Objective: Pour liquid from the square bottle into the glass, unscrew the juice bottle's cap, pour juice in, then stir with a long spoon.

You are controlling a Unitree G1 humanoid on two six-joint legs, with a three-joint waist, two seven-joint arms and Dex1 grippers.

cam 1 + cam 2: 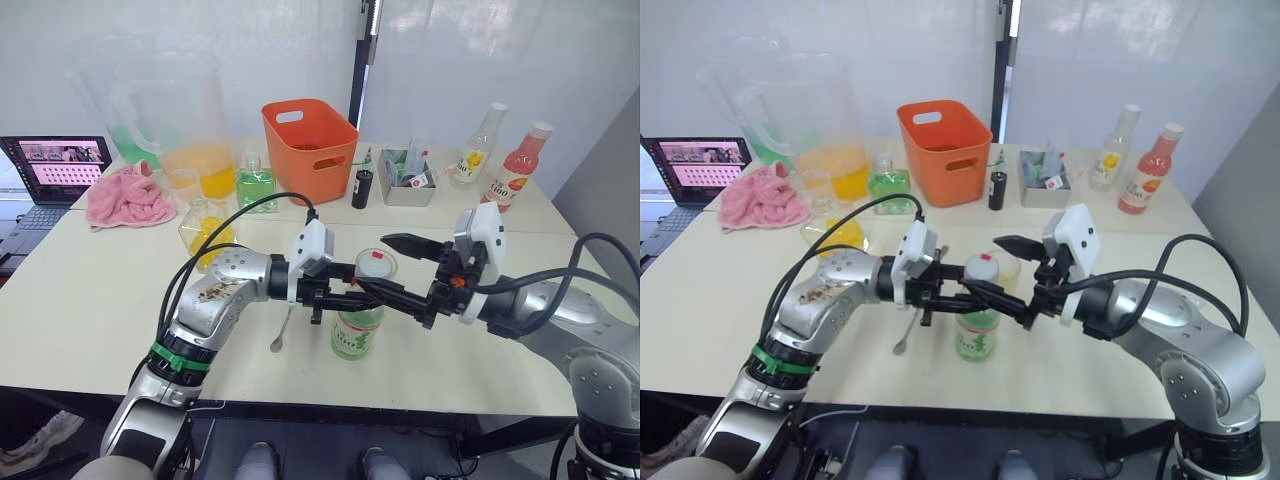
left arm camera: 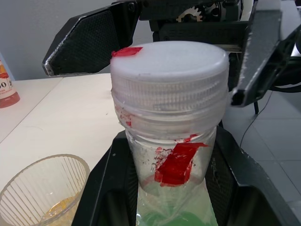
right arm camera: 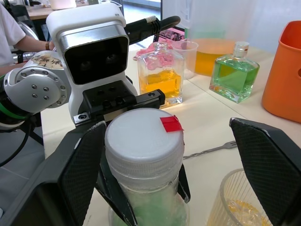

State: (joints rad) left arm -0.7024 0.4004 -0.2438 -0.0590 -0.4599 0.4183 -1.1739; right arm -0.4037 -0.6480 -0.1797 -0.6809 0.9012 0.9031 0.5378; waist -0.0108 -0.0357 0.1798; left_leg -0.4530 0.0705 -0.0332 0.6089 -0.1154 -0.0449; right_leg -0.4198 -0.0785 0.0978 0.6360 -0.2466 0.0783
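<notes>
While the left claw (image 1: pixel 352 297) clamps its two fingers on the neck of the one juice bottle (image 1: pixel 356 333), the head views show that bottle upright on the counter (image 1: pixel 90 300) between the two claws. The right claw (image 1: pixel 400 268) has its fingers spread wide, one above and beyond the cap (image 1: pixel 982 266), the other lower and nearer, neither clearly touching it. One glass (image 1: pixel 377 264) stands just behind the bottle, beyond the claws. One long spoon (image 1: pixel 283 331) lies flat on the counter under the left wrist. Well behind the left claw stand two square bottles, one orange (image 1: pixel 205 230) and one green (image 1: pixel 255 184), with one orange basket (image 1: pixel 309 147) and one pink cloth (image 1: pixel 128 196). Far beyond the right claw are two more bottles, one yellow-labelled (image 1: pixel 477 146) and one pink-red (image 1: pixel 519 166).

In the left wrist view, the left claw's two black fingers (image 2: pixel 101 188) press either side of the neck, just below the single white cap, which sits on the neck and carries a red mark at its rim. The right claw's two fingers (image 2: pixel 87 42) stand behind the cap, well apart. The ribbed glass sits just beside the claw, holding a little yellow liquid.

In the right wrist view, the right claw's two fingers (image 3: pixel 89 174) flank the cap with a clear gap only on the right side. The left claw grips the neck below it. Beyond lie the spoon's stem, the two square bottles and the glass beside the cap.
</notes>
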